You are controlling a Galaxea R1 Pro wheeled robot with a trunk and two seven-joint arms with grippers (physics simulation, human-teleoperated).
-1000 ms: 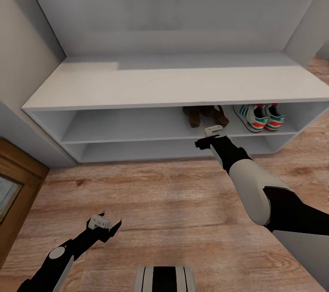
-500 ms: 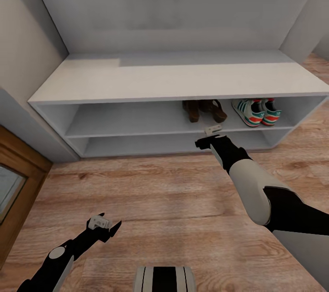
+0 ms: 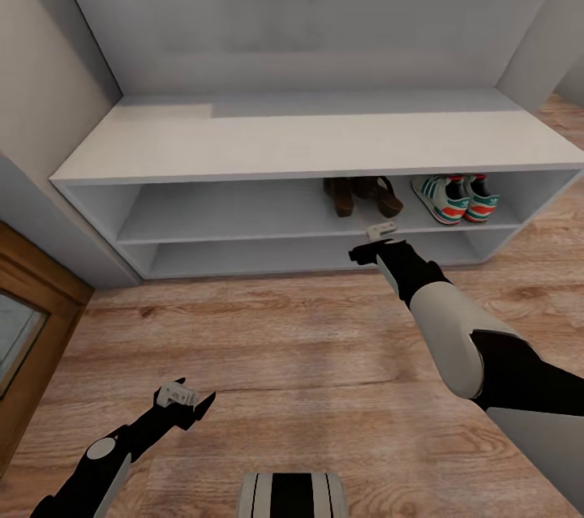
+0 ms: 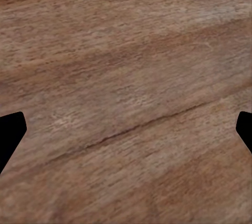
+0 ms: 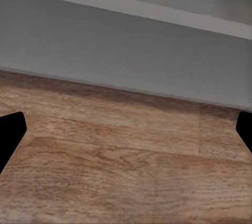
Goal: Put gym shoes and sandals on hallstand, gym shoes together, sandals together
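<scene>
From the head camera I see the wide, low grey-white hallstand [image 3: 308,141] with its flat top, two open shelf levels and a tall back panel, standing on the light brown wood-plank corridor floor [image 3: 284,356]. On its upper shelf level, toward my right, sits the pair of dark brown slip-on sandals with tan footbeds [image 3: 362,195], side by side, and just beside them, further right, the pair of white lace-up gym shoes with green stripes and red-orange heel patches [image 3: 457,198], also side by side. My right claw [image 3: 381,233] hangs in front of the shelf edge below the sandals, holding nothing; from here I cannot tell how wide it stands. My left claw [image 3: 188,398] hovers low over the floor, well apart from the rack, empty. A brown wooden door panel [image 3: 24,323] shows at the left edge. In the left wrist camera, both dark fingertips [image 4: 10,132] sit at the far edges with bare planks between them: spread wide, gripping nothing. In the right wrist camera, the fingertips [image 5: 10,132] are likewise wide apart over the floor, facing the rack's grey base.
</scene>
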